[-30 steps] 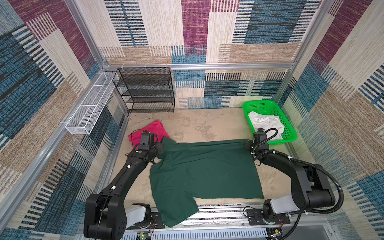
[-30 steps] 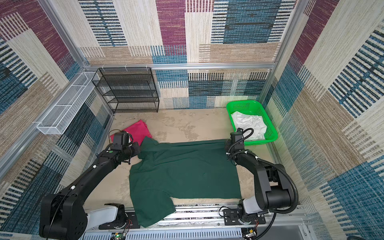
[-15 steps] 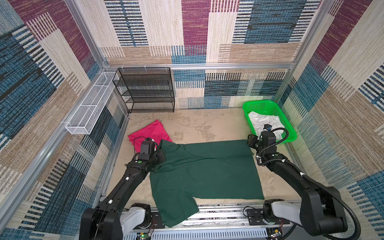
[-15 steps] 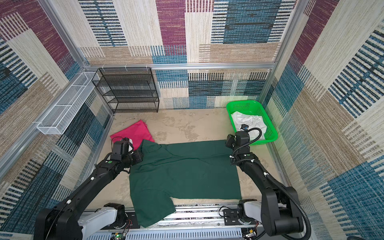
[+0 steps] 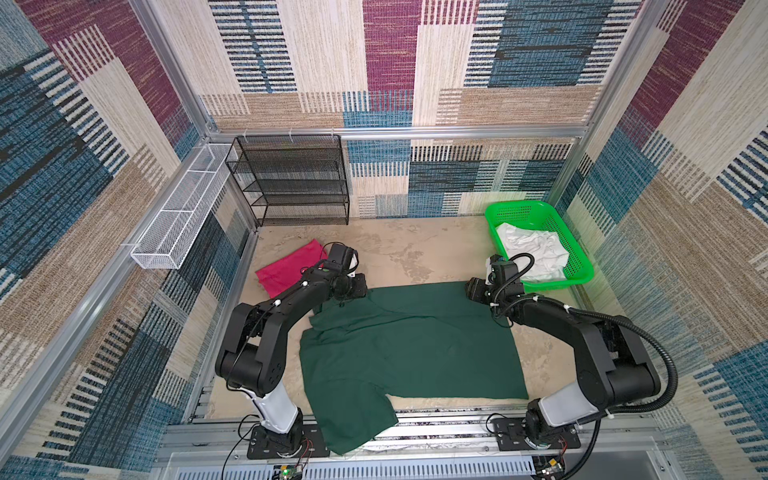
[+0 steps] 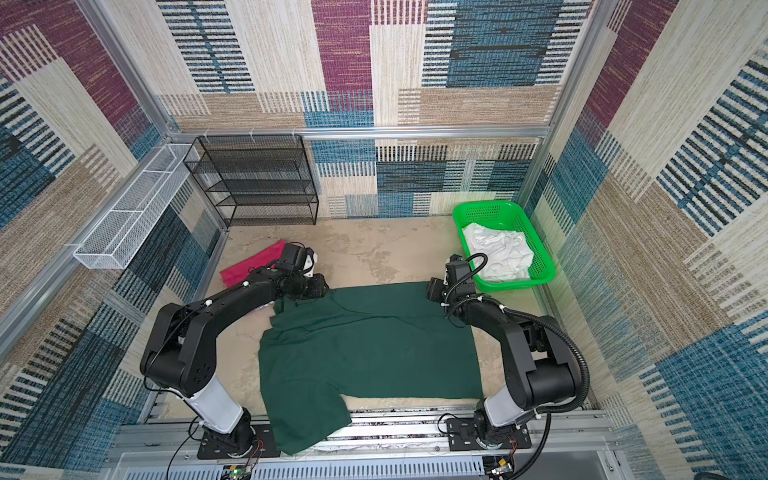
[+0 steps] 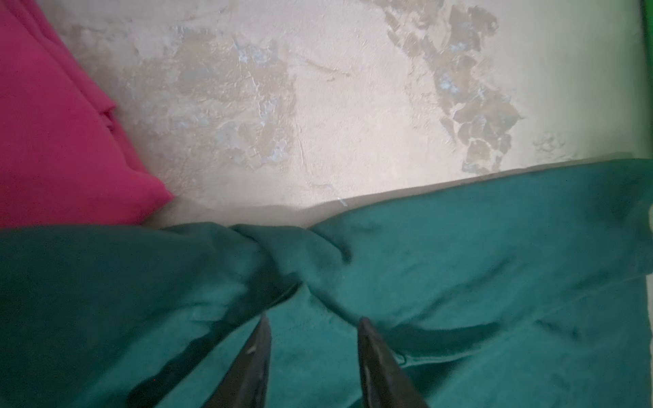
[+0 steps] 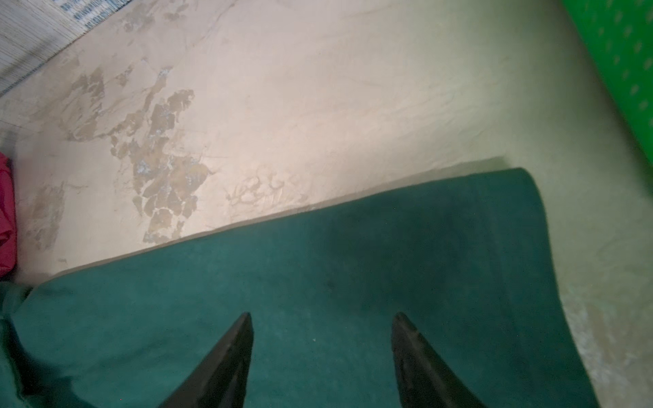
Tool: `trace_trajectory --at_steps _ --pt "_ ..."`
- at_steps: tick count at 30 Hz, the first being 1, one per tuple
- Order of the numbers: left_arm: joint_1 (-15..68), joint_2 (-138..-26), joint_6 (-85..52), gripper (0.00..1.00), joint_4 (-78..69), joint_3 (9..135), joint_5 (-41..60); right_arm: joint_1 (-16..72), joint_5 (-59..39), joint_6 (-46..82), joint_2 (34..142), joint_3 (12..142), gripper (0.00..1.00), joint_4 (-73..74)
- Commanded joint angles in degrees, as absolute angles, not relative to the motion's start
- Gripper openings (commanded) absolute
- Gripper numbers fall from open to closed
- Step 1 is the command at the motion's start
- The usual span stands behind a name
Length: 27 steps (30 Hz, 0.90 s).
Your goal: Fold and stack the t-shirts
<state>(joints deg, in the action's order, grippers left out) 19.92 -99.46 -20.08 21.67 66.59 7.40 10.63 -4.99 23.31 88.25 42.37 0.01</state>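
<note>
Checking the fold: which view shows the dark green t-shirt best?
Both top views: the dark green t-shirt shows almost whole, spread out. Each wrist view catches only a part near its far edge.

Beige tabletop (image 5: 415,249) bears dark green t-shirt (image 5: 407,345), pink t-shirt (image 5: 286,270), green basket (image 5: 540,286) and black rack (image 5: 291,183).

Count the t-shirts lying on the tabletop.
2: the dark green t-shirt spread across the middle; the magenta t-shirt by its far-left corner. White cloth in the green basket may be another.

pink t-shirt (image 5: 282,270) half hidden by left arm (image 5: 291,294), basket (image 8: 622,53) fully in frame
</note>
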Motion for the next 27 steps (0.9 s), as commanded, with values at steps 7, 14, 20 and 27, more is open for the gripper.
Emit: trace_trajectory --at_steps 7,14,20,27 --pt "20.90 -104.78 -16.71 0.43 26.53 70.06 3.10 10.72 -6.15 23.82 89.14 41.48 0.66 1.54" --pt "21.18 -105.87 -16.79 0.25 27.40 70.78 3.21 10.72 -7.21 23.57 90.77 41.85 0.67 1.73" --pt "21.27 -102.58 -17.66 0.00 27.49 67.94 4.61 10.77 -8.00 23.34 92.34 42.01 0.67 2.63" --pt "23.37 -93.05 -21.36 0.00 30.18 62.46 4.39 10.73 -7.58 23.72 93.86 41.84 0.68 3.25"
